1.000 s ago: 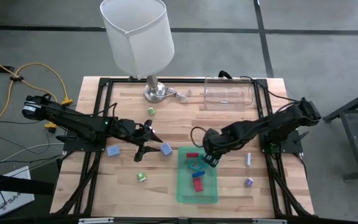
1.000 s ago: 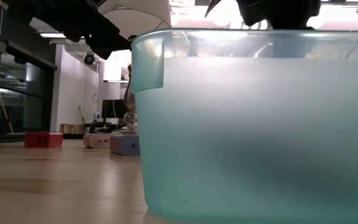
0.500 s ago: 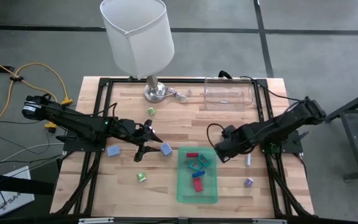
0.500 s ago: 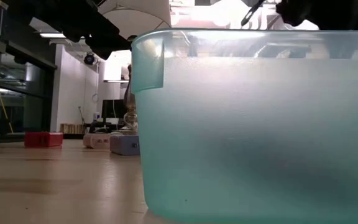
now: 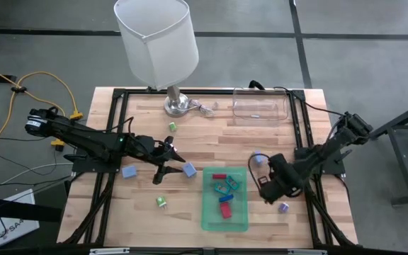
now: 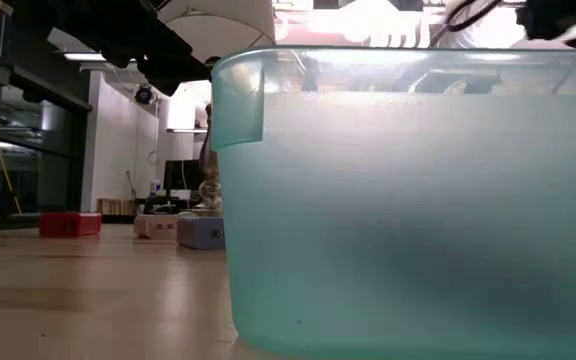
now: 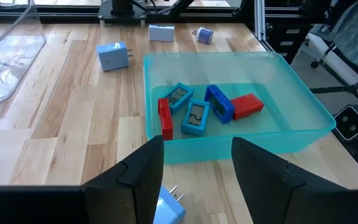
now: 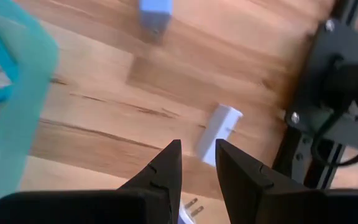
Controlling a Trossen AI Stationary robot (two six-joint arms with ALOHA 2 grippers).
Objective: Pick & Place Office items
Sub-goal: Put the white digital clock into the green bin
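Observation:
The office items lie scattered. Red, teal and blue pieces rest in the green tray (image 5: pixel 225 212) (image 7: pixel 303 134). A blue block (image 5: pixel 189 170) lies at my left gripper (image 5: pixel 166 167) (image 7: pixel 197 180). That gripper is open and hovers left of the tray, and the block's pronged end (image 7: pixel 169 205) shows between its fingers. My right gripper (image 5: pixel 275 193) (image 8: pixel 197 158) is open and hangs right of the tray. It is over a white stick (image 5: pixel 283 182) (image 8: pixel 218 132), a blue piece (image 5: pixel 259 159) (image 8: pixel 153 12) and a purple piece (image 5: pixel 283 207).
A lamp (image 5: pixel 163 49) stands at the far edge, with a clear container (image 5: pixel 261 108) to its right. Green pieces (image 5: pixel 172 127) (image 5: pixel 161 202) and a blue block (image 5: pixel 128 172) lie left of the tray. In the low view the tray wall (image 6: pixel 418 200) fills most of the picture. Black frame rails (image 5: pixel 304 142) run along both sides.
My right gripper has left its place above the tray. It swung toward the table's right edge and then toward the near edge, and now hangs over the white stick and purple piece. That uncovered the blue piece on the wood.

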